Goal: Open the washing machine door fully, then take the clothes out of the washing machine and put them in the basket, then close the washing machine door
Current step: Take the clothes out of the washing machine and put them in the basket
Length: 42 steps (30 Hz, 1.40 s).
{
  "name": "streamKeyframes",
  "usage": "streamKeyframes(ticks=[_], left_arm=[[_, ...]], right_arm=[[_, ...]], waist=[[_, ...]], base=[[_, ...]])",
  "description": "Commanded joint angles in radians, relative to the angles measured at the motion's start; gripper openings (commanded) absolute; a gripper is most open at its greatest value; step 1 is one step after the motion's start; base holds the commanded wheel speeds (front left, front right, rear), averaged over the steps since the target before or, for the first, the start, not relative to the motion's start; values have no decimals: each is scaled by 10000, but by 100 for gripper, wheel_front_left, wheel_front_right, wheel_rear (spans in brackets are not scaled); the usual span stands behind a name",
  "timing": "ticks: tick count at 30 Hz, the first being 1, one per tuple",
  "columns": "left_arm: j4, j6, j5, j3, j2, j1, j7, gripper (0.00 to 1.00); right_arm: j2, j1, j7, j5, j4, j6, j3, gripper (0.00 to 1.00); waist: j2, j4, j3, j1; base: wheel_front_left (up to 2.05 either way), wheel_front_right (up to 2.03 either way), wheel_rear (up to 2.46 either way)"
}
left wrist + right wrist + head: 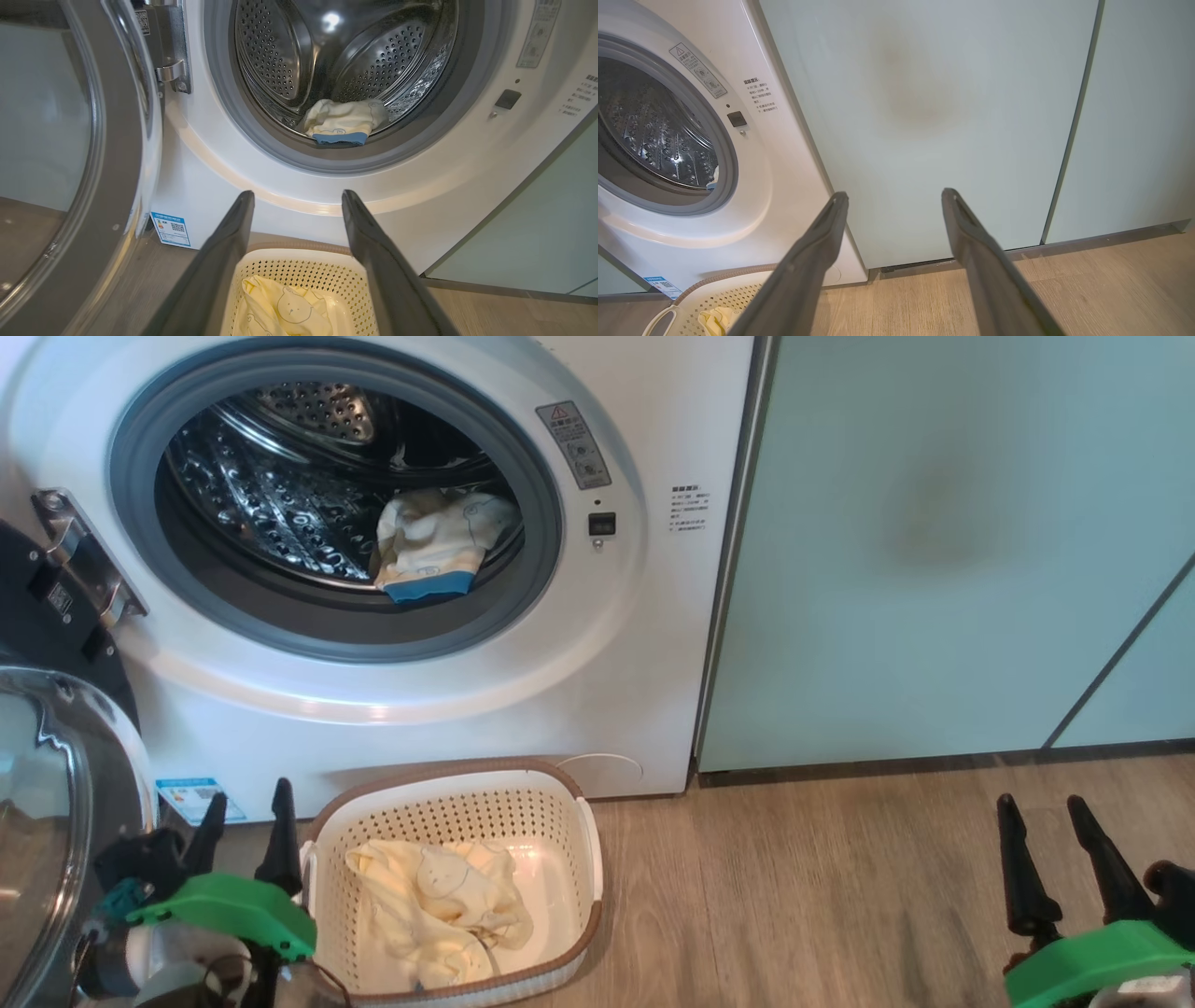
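Observation:
The washing machine (597, 691) stands with its door (37, 803) swung open to the left, glass window facing me. One cream garment with a blue hem (434, 549) lies at the front of the drum, also seen as cloth (343, 122) in the left wrist view. Another cream garment (434, 905) lies in the basket (588, 859) on the floor below the drum mouth. My left gripper (245, 821) is open and empty just left of the basket, above its near edge (299, 261). My right gripper (1050, 835) is open and empty far to the right, facing the cabinets.
Pale green cabinet doors (934, 541) stand right of the machine, above a dark plinth. Wooden floor (794, 896) stretches between the basket and my right gripper. The open door's hinge (79, 555) juts out at the machine's left side.

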State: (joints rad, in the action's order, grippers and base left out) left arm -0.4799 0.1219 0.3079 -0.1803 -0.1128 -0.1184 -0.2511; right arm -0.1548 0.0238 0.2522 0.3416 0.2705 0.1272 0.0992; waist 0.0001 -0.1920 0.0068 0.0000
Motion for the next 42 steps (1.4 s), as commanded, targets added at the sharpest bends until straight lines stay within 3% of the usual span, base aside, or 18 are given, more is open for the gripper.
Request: streamKeyframes(ticks=[1, 42], left_arm=[[354, 24, -75, -405, -202, -200, -107, 100], [448, 70, -274, -368, -39, -86, -107, 100]], right_arm=[[-223, 259, 95, -111, -324, 35, 135, 100], [-219, 138, 95, -163, -412, 35, 150, 100]], waist=[[-1, -8, -8, 0], [-1, 109, -174, 0]], base=[[0, 0, 0], [0, 0, 0]])
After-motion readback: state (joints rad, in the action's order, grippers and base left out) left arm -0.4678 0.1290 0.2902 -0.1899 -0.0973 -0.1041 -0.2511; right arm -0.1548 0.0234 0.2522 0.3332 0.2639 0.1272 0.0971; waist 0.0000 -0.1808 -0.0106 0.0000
